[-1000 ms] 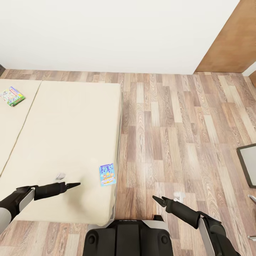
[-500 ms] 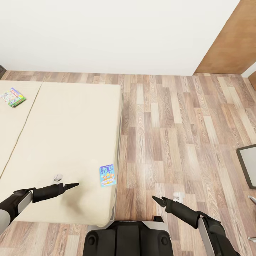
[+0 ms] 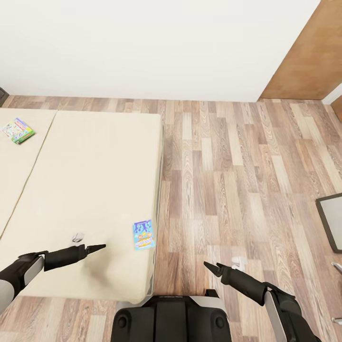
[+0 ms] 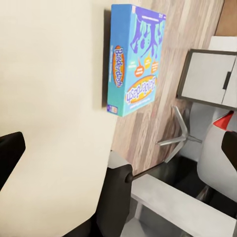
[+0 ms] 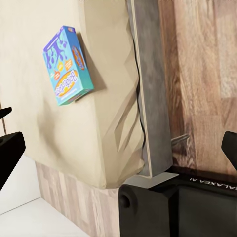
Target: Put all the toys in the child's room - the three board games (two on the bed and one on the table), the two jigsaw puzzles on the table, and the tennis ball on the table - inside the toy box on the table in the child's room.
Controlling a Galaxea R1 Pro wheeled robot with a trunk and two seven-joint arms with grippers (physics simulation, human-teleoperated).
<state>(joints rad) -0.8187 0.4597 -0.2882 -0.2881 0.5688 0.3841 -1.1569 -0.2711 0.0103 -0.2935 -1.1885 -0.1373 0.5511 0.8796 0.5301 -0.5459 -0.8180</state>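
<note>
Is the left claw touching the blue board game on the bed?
Apart. In the head view, bare mattress lies between the left claw and the blue board game near the edge of the bed.

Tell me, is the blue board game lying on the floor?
No, the blue board game lies on the bed, near the mattress edge beside the wood floor.

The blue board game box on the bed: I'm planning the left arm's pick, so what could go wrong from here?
The flat blue board game box lies right at the beige mattress edge, so a nudge from the left gripper might push it onto the wood-plank floor. Lying flat, it offers little to grip. The green-bordered game box looks too far to reach from here.
</note>
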